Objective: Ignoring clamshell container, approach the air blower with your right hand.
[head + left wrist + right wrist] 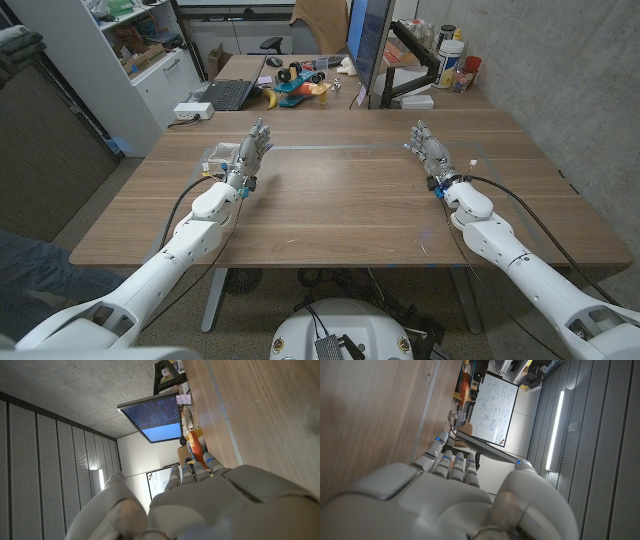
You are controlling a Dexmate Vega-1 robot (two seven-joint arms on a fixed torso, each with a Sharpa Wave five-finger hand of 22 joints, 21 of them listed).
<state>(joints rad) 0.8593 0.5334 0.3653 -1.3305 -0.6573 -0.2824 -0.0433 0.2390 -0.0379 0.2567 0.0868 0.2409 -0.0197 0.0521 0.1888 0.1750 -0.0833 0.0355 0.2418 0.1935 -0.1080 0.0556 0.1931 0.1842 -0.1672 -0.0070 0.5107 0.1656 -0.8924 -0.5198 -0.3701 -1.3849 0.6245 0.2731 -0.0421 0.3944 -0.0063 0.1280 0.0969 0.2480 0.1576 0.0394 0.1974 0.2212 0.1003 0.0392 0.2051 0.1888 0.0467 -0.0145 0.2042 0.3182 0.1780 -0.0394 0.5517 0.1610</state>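
Note:
My right hand (430, 152) is raised above the wooden table (340, 200) at the right, fingers stretched toward the far edge and slightly apart, holding nothing. In the right wrist view the palm side of this hand (450, 500) shows beside bare tabletop (370, 415). My left hand (252, 150) stands in the same pose at the left and is also empty. The left wrist view looks along the palm side of that hand (200, 505). A clear clamshell container (218, 158) lies on the table just outside the left hand, partly hidden by it.
A second table behind holds a laptop (228, 94), a white box (192, 111), a banana (270, 97), a toy skateboard (297, 82) and a monitor (365, 45). Bottles (452, 48) stand at the back right. A concrete wall runs along the right, shelves along the left.

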